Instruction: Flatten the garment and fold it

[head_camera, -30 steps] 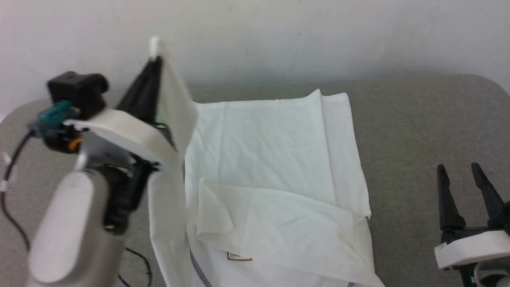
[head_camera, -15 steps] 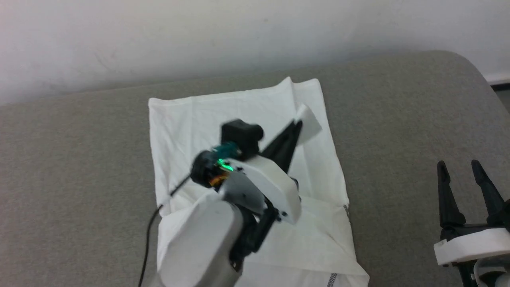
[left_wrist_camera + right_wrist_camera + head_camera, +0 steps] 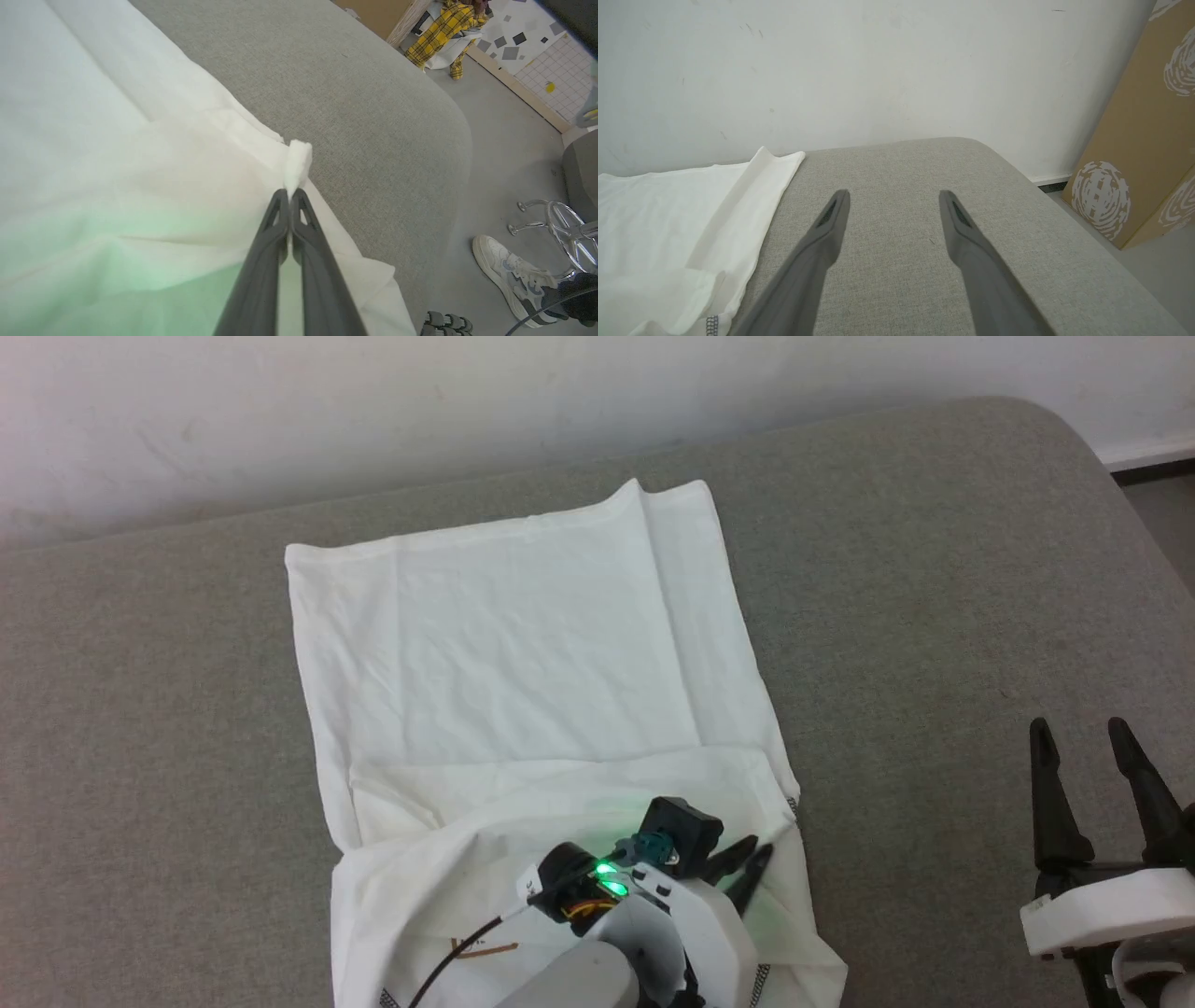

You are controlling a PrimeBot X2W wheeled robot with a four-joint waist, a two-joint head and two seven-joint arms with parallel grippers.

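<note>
Head view first: the garment [image 3: 504,663] is lying on a big grey fabric-covered surface [image 3: 934,569] with rounded corners, pushed up against a plain white wall [image 3: 467,392] that has a few scuffs on it. The far part of the shirt is spread pretty flat, the near part is doubled over it in a rumpled layer, and a bit of dark zigzag stitching peeks out at the bottom edge.

My left gripper [image 3: 289,191] is down at the shirt's near right edge, fingers pressed together on a little tuft of white fabric that sticks out past the tips. The green light on my wrist throws a glow over the cloth there.

My right gripper [image 3: 1076,728] sits off to the right over bare grey surface, well apart from the shirt, fingers spread wide with nothing between them.

Room stuff: past the surface's right end there's a grey floor [image 3: 509,154], a brown cardboard box [image 3: 1134,163] with white swirly prints leaning by the wall, a yellow plaid cloth [image 3: 444,32] further off, a shiny chrome chair base [image 3: 560,228], and somebody's white sneaker [image 3: 504,266] next to it
</note>
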